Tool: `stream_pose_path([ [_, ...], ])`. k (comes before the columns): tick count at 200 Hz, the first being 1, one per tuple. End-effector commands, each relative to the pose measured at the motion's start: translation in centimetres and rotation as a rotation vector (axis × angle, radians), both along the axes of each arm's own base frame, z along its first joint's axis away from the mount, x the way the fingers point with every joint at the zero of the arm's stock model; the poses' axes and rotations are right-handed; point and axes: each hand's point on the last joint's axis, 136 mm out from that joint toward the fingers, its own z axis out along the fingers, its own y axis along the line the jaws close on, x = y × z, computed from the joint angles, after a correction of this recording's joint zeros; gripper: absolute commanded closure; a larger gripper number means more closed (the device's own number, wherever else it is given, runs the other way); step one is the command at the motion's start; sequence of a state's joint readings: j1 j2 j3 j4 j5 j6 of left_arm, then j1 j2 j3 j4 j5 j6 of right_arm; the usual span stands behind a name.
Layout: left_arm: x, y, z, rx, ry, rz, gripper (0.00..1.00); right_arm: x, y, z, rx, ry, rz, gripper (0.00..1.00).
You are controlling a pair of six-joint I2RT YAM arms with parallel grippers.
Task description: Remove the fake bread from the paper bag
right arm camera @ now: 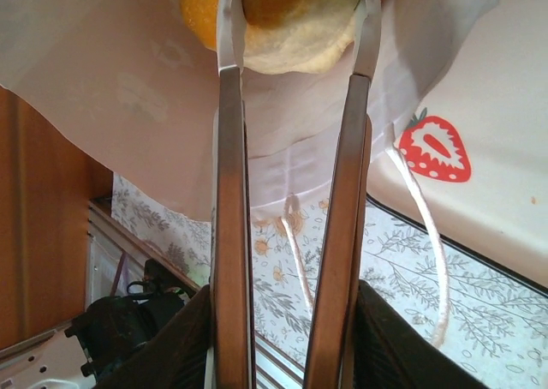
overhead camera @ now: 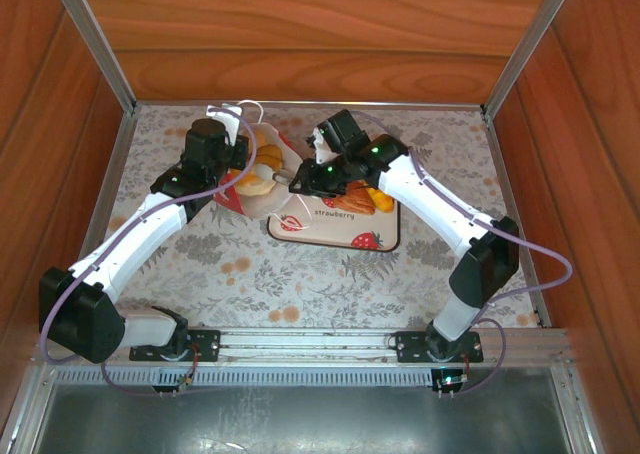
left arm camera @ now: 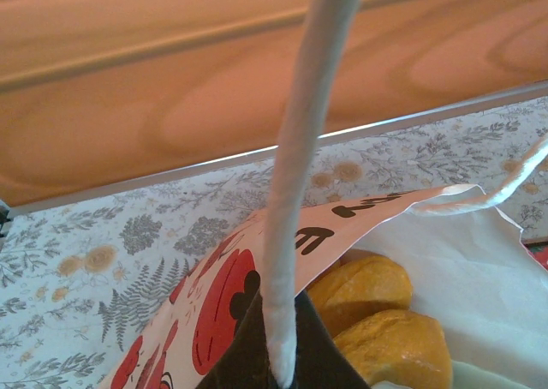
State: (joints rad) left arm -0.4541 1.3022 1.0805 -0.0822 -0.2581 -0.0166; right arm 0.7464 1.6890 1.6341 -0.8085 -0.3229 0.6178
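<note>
The paper bag lies tipped on the table with its mouth toward the right arm. My left gripper is shut on the bag's white cord handle and holds it up; the gripper is at the bag's left rim. Two golden rolls of fake bread lie inside, against the white lining. My right gripper reaches into the bag's mouth, and its long fingers press on both sides of an orange roll. The right gripper is at the bag's opening.
A flat white strawberry-print tray lies just right of the bag, with several pastries on it. Its strawberry print is close beside my right fingers. Wooden walls and a metal rail enclose the floral table.
</note>
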Motion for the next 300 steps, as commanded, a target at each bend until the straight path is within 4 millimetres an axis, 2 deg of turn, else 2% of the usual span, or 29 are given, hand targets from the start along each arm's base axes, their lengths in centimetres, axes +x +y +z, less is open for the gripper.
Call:
stream_pose_path([
  [1,0.4,-0.3,1.0,-0.008,-0.032,0.006,1.00,-0.5,-0.6,4.3,0.055,-0.116,0.024,0.83],
  [128,1.7,-0.4,0.4,0.007,-0.015,0.039,1.00,-3.0,-5.5,8.9,0.033,-0.232,-0.045,0.83],
  [223,2.0,-0.9,-0.1,0.000,-0.001,0.027,1.00,-5.1,-9.5,13.4,0.074,-0.362,-0.119,0.83],
  [252,2.0,-0.8,-0.2,0.004,-0.001,0.030,1.00,-5.4,-11.2,14.5,0.055,-0.406,-0.159,0.83],
  [300,1.6,-0.5,0.1,0.009,-0.011,0.033,1.00,-6.0,-15.4,15.6,-0.029,-0.463,-0.278,0.82],
])
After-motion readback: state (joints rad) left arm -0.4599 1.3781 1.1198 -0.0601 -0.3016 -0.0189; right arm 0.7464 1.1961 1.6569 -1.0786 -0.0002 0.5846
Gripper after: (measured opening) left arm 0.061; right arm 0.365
